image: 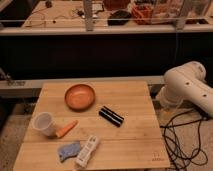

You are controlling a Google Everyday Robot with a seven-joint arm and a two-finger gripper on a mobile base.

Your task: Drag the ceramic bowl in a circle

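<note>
Ceramic bowl (80, 96) sits far-centre on the desk (135, 135); white arm (186, 87) stands right, its pincer's state untellable.

txt/labels/nos: none legible anywhere | hand: in frame, at end of arm (187, 87) at rt edge

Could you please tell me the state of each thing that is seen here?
Ceramic bowl: upright, empty, untouched.
White cup: upright, near the left edge of the table.
Carrot: lying flat beside the cup.
Black object: lying flat.
White object: lying flat near the front edge.
Blue cloth: crumpled, beside the white object.
Robot arm: right of the table, not over it.
Gripper: state untellable.
</note>
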